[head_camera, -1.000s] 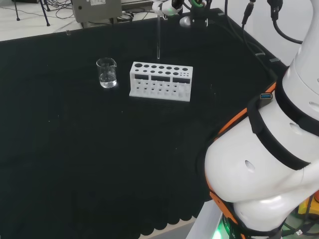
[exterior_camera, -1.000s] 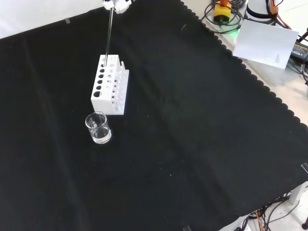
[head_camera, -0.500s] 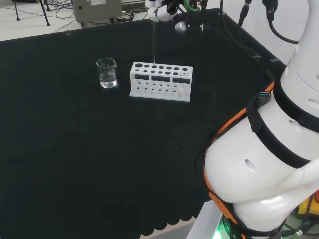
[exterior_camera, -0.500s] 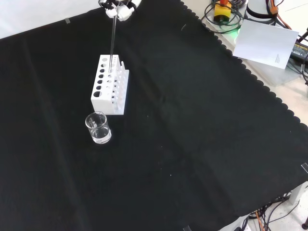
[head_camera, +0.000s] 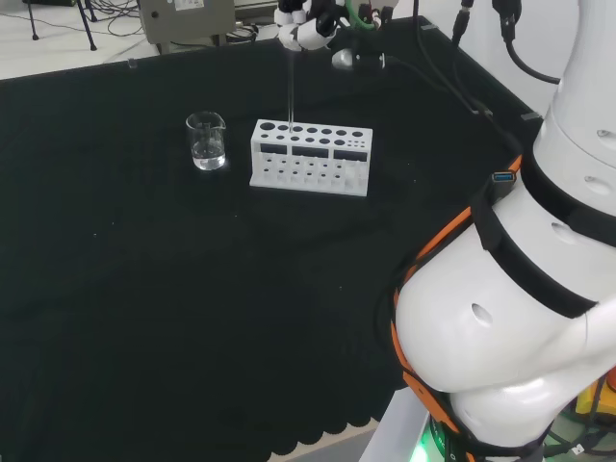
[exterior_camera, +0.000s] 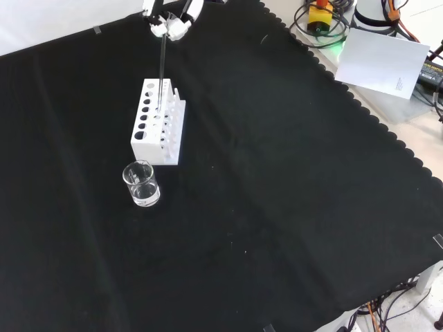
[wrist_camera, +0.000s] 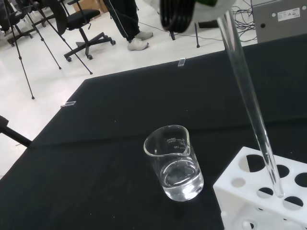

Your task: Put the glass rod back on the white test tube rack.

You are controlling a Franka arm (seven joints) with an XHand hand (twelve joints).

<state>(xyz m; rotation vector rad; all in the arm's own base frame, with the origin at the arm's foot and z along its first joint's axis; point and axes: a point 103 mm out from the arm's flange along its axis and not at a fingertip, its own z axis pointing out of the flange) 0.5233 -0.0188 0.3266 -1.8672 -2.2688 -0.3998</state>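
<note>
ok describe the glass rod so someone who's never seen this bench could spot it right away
On the black cloth stands a white test tube rack beside a small clear beaker. The glass rod is the thin clear stick hanging from the hand, its tip at the rack's holes; nothing else here is long and upright.

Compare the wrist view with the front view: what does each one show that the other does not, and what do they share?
The wrist view alone shows the glass rod's tip at a hole in the white test tube rack and chairs behind the bench. The front view alone shows the hand pinching the rod's top, the whole rack and a white paper sheet. Both show rod, rack, beaker and black cloth.
</note>
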